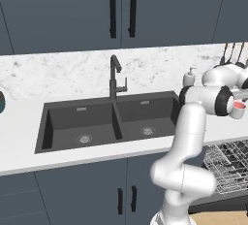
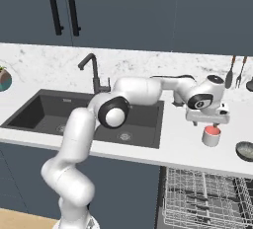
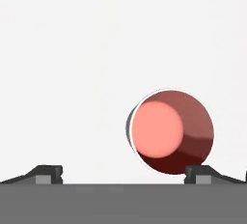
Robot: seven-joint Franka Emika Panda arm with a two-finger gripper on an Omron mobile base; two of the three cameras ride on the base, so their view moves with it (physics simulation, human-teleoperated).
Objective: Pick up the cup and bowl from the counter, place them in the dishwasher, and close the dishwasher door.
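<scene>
The jaws stand wide apart above the upright cup on the bench, which lies slightly off-centre toward one fingertip.

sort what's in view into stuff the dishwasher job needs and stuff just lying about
Job:
- small white cup with red inside, on the counter under the open end effector
- grey shallow bowl
- open dishwasher with silver wire rack

Lying about:
- dark double sink
- black tap
- white soap dispenser
- hanging utensils
</scene>
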